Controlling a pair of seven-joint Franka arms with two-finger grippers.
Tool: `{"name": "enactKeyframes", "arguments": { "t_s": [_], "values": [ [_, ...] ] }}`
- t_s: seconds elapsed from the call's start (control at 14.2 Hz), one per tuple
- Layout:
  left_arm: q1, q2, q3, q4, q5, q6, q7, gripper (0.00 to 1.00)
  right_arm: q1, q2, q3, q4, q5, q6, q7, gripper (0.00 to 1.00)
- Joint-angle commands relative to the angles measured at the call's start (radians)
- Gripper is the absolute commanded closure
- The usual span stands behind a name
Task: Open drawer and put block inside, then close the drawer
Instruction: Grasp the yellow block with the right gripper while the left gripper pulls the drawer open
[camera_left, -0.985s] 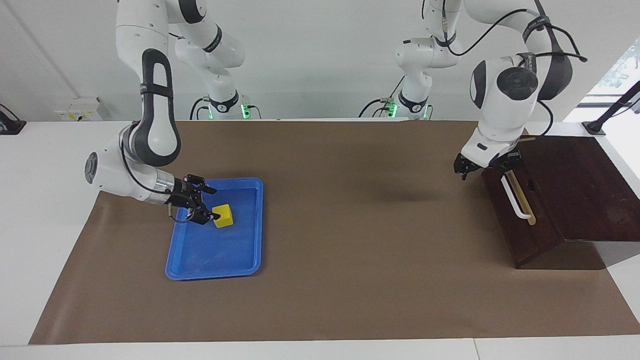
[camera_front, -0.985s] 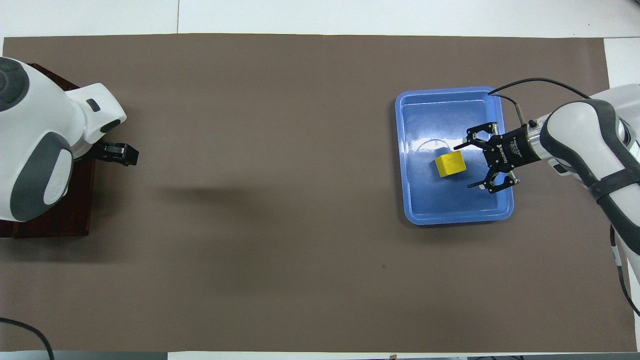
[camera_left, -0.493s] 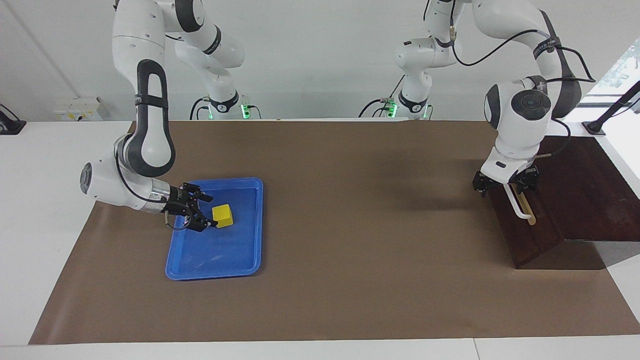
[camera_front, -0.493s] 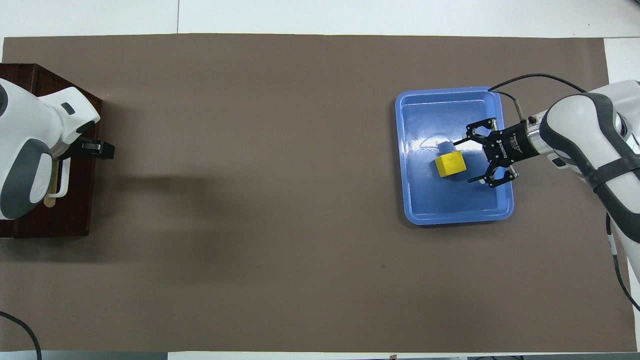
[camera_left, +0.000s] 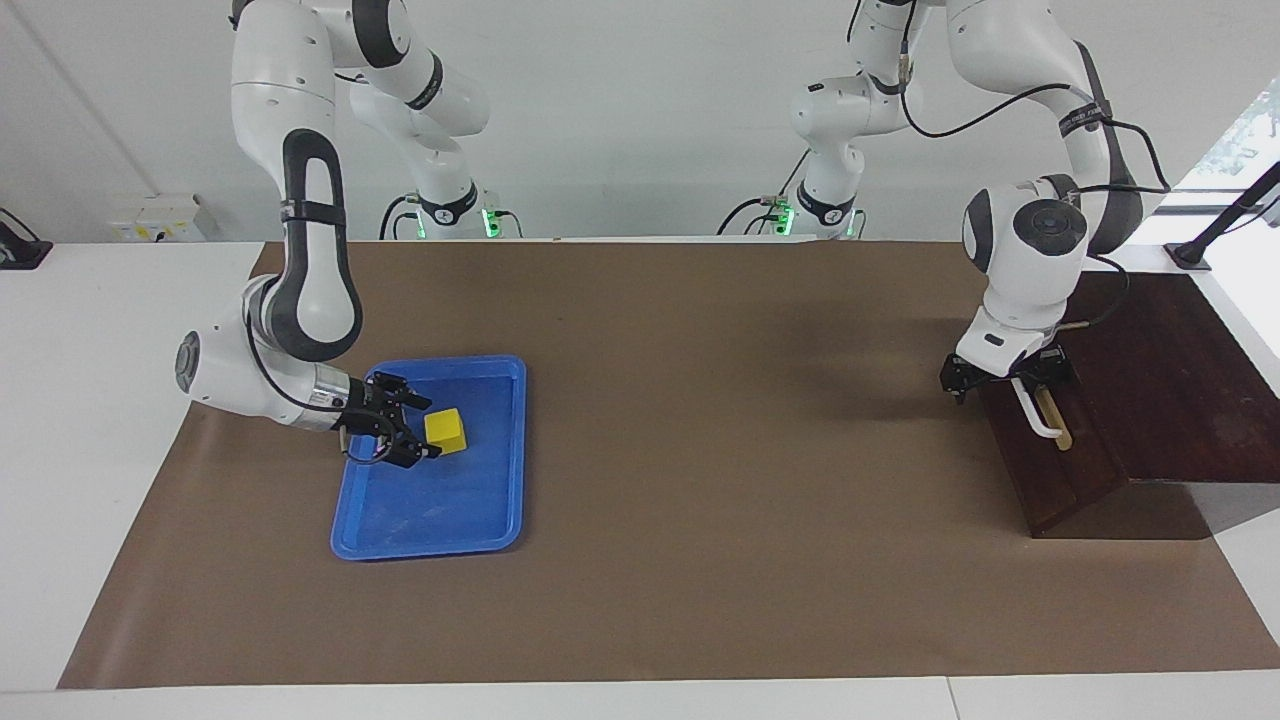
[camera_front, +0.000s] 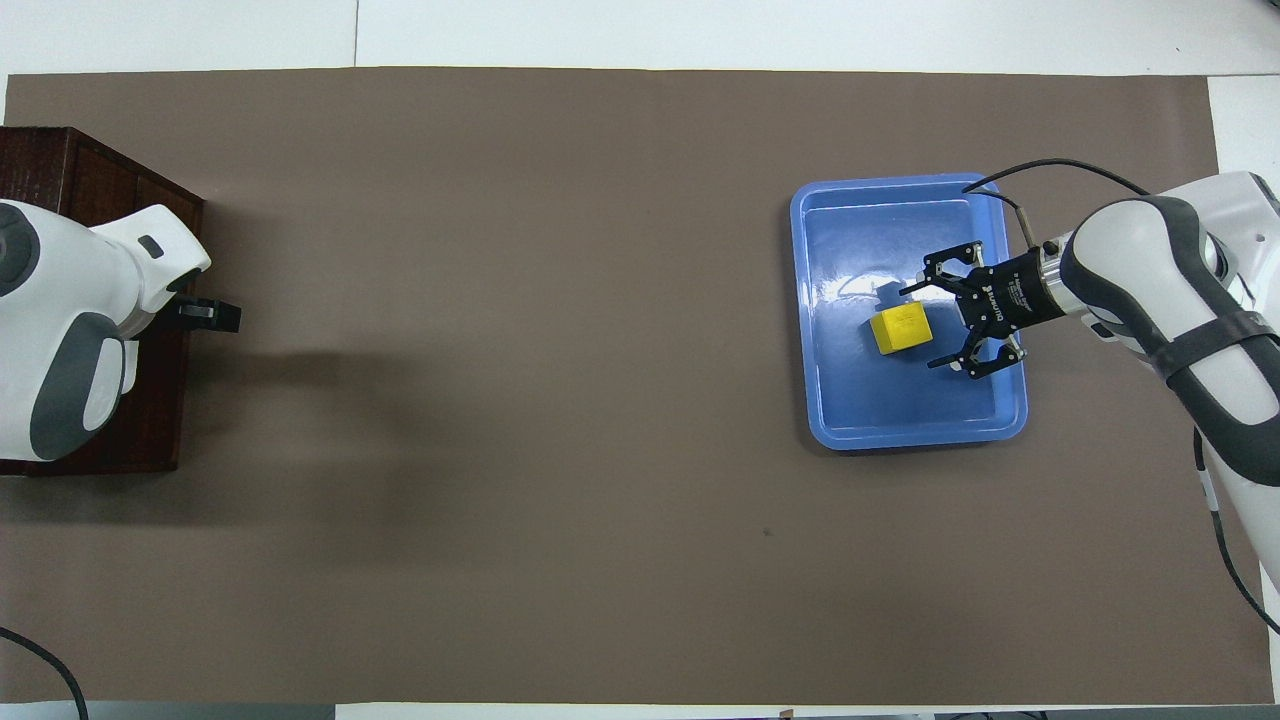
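The drawer (camera_left: 1062, 468) is shut in its dark cabinet (camera_left: 1170, 370), at the left arm's end of the table. My left gripper (camera_left: 1000, 382) is low at the end of the white bar handle (camera_left: 1040, 418) nearer to the robots. In the overhead view the left arm hides part of the handle. The yellow block (camera_left: 447, 431) lies in the blue tray (camera_left: 480, 510). My right gripper (camera_left: 428, 432) is open and low in the tray, with its fingertips on either side of the block's edge (camera_front: 900, 328) toward the right arm's end of the table.
A brown mat (camera_left: 700, 500) covers the table between the tray and the cabinet. The cabinet (camera_front: 60, 165) stands at the mat's edge. The tray (camera_front: 900, 425) holds only the block.
My left gripper has come down from higher up in front of the cabinet to the handle's end. My right gripper has shifted slightly closer to the block. The block has not moved.
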Motion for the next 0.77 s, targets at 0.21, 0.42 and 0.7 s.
{"name": "enactKeyframes", "arguments": {
  "t_s": [0.21,0.42,0.7],
  "values": [
    [-0.158,0.005,-0.012,0.004,-0.006,0.013,-0.222,0.0,0.0,-0.008,0.002,-0.019,0.031,0.021,-0.033,0.29],
    [-0.25,0.005,-0.01,0.022,-0.112,-0.003,-0.285,0.0,0.0,-0.008,0.003,-0.019,0.031,0.02,-0.045,0.97],
    [-0.27,0.003,-0.009,0.028,-0.115,-0.053,-0.281,0.0,0.002,-0.007,0.003,-0.01,0.031,0.021,-0.047,1.0]
  ]
}}
